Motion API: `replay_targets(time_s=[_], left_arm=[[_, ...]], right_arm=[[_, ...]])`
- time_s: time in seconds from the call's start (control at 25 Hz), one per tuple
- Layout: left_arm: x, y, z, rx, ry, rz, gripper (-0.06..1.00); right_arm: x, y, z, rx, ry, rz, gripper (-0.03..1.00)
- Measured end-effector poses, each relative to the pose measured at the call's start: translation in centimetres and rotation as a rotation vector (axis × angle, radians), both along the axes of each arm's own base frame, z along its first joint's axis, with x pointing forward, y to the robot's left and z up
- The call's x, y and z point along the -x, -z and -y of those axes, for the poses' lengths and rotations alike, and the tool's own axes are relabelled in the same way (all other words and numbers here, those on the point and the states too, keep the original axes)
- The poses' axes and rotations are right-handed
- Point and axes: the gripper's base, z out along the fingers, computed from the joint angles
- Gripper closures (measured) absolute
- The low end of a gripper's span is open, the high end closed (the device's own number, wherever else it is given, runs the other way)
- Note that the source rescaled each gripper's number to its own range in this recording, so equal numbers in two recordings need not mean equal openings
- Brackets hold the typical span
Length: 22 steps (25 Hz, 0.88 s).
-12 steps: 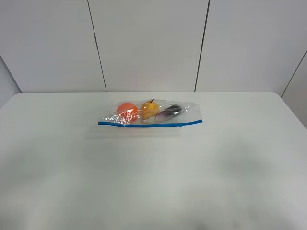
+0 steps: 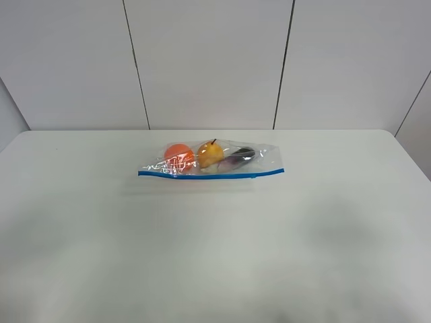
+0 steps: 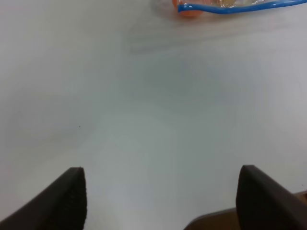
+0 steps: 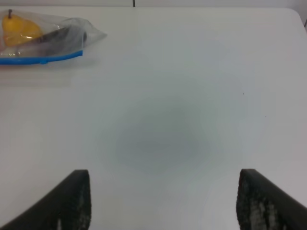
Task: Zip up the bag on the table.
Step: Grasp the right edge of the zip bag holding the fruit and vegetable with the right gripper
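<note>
The bag (image 2: 210,161) lies flat on the worktop (image 2: 215,256), its blue zipper strip (image 2: 210,174) along the long edge facing the robot. Inside the bag sit an orange item (image 2: 178,155), a yellow pear-shaped one (image 2: 210,153) and a dark purple one (image 2: 239,157), all behind the strip.

The left fingers (image 3: 69,201) are spread wide and hold nothing. They hang well short of the bag, off toward its orange end. The right fingers (image 4: 76,201) are spread just as wide and equally empty, well short of the bag's purple end. Neither arm shows in the high view.

Nothing touches the bag, so the task looks to be at its opening step: the approach. The pictures do not show how much of the strip is already closed, and the slider is too small to place with confidence.

The next move likely calls for one set of fingers to pin an end of the strip. The other set would reach the strip and draw along it. The bag is light and slick, so it may slide unless held.
</note>
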Motion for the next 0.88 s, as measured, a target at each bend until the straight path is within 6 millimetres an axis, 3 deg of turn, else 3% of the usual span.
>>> replay_targets(time_s=[0.88], left_arm=[[0.0,0.0,0.0,0.0,0.0,0.0,-0.06]], right_arm=[[0.0,-0.01,-0.11,-0.012,-0.007,0.001,-0.03]])
